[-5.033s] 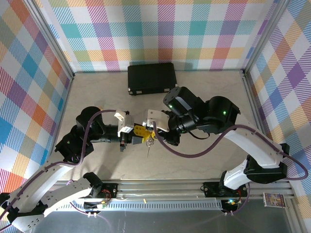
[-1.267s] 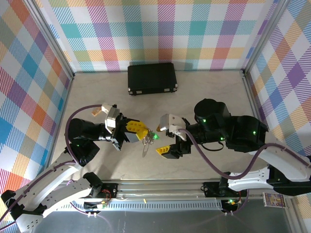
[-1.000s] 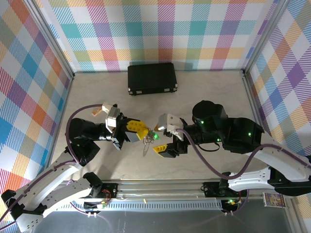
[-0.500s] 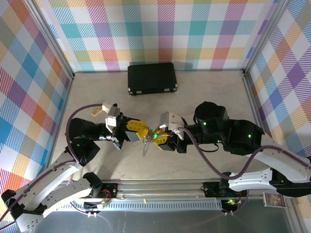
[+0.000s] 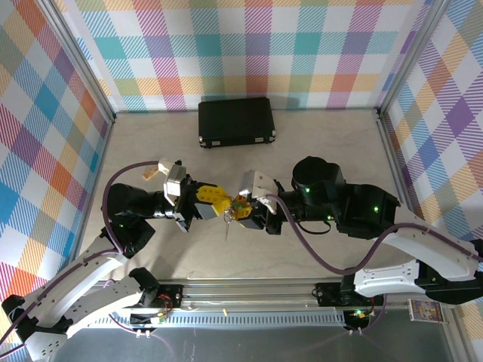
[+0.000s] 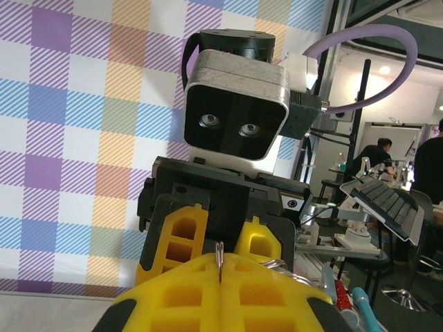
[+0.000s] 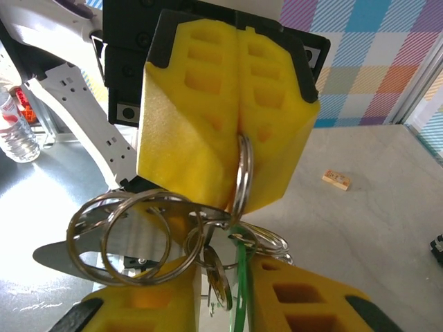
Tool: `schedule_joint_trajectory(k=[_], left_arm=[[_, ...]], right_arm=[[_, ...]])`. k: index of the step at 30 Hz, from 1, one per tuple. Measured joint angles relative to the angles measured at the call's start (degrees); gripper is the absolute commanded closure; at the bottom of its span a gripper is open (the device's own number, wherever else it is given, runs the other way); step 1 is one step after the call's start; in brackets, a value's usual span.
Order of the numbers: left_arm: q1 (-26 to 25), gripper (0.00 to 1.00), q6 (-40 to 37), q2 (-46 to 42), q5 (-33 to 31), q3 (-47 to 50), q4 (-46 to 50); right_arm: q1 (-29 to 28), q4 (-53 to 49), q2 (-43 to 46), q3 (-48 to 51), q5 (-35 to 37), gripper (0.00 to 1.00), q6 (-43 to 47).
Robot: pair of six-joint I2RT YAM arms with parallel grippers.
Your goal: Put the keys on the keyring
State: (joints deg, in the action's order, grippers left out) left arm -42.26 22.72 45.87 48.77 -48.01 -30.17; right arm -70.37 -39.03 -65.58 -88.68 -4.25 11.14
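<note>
Two grippers meet tip to tip high over the table (image 5: 151, 143), just ahead of the arm bases; the task looks mid-way, at the threading itself, and I judge it unfinished. Nearest the right wrist camera, the right gripper (image 5: 244, 212) has its yellow fingers (image 7: 297, 301) standing narrowly apart, with the green key (image 7: 239, 294) and a small silver key (image 7: 219, 282) hanging in the gap; whether the pads press on either I cannot tell. Just beyond, a tangle of silver loops (image 7: 135, 235) hangs from the keyring (image 7: 242, 169), seen edge-on; the left gripper (image 5: 219, 204) is pressed together on that ring's upper part, holding the whole bunch off the table. Some keys seem gathered with the loops; which are truly threaded, and how many are loose, the overlapping wire hides. From above, the bunch is a small glint between the fingertips with one piece dangling below; too small to read. The right wrist view cuts off the green key's lower end. Farther back lies a small tan block (image 7: 337, 180); by the far wall sits a black case (image 5: 235, 121), shut and well apart.
</note>
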Motion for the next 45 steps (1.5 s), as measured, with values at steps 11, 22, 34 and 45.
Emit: schedule_joint_trajectory(k=[11,22,34,45], left_arm=[[0.0,1.00,-0.7,-1.2,-0.5,0.6,1.4],[0.0,1.00,-3.3,-1.2,-0.4,0.6,6.0],[0.0,1.00,-12.2,-1.3,-0.4,-1.2,17.3],[0.0,1.00,-24.2,-0.8,-2.8,-7.8,35.2]], right_arm=[[0.0,-0.1,0.2,0.0,1.8,0.92,0.0],[-0.1,-3.8,0.4,-0.9,3.7,1.00,1.7],[-0.1,-6.7,-0.5,-2.6,4.9,1.00,1.8],[-0.1,-8.5,-1.0,-4.3,7.6,1.00,3.3]])
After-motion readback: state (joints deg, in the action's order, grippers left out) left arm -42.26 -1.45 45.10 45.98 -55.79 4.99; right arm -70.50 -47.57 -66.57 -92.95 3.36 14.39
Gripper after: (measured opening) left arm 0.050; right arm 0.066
